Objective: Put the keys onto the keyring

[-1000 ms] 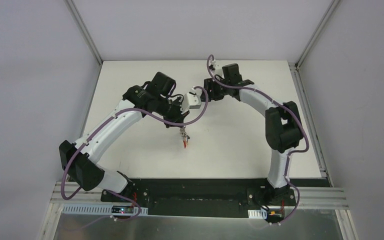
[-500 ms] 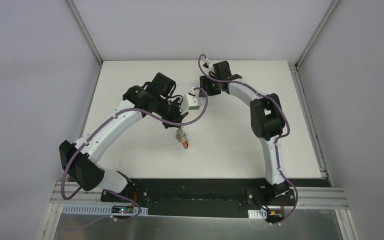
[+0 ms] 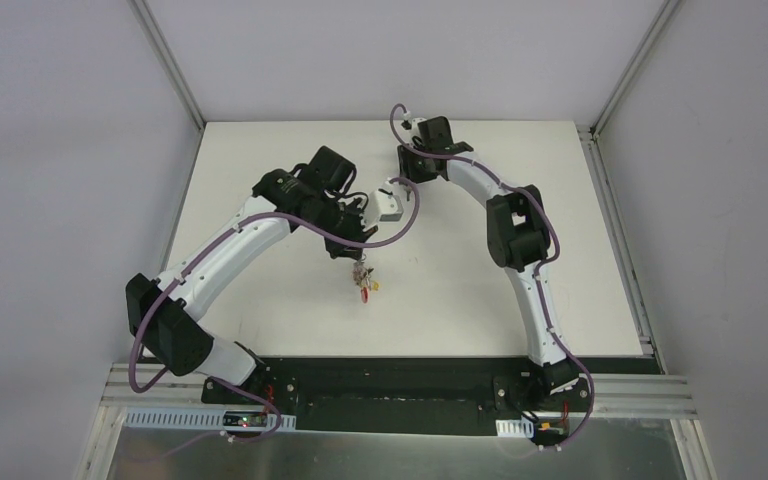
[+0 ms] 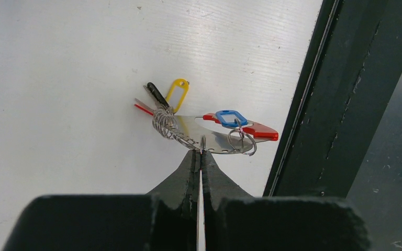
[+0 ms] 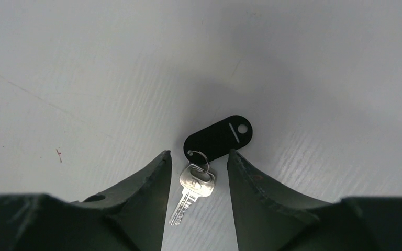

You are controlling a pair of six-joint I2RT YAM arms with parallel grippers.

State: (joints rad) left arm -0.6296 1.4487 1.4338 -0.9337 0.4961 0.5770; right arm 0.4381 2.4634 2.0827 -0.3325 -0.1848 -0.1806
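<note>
My left gripper (image 4: 201,150) is shut on the thin grey metal edge of the keyring (image 4: 225,137). The keyring has a red arc section and carries blue (image 4: 230,117), yellow (image 4: 178,91), black and red key tags on wire rings. In the top view the keyring (image 3: 365,285) hangs below the left gripper (image 3: 358,252) at mid-table. My right gripper (image 5: 196,159) is open and points down at the table. Its fingers stand either side of a silver key (image 5: 193,189) with a black tag (image 5: 219,138) that lies flat. In the top view this key shows just below the right gripper (image 3: 388,203).
The white table (image 3: 480,290) has grey walls at the back and sides. A black rail (image 3: 410,375) runs along the near edge and shows at the right of the left wrist view (image 4: 345,104). The two wrists are close together at the table's middle.
The right arm's elbow has swung left and folded in, while its gripper has moved down towards the table. The left gripper has shifted slightly and the keyring has swung, now showing a yellow tag.
</note>
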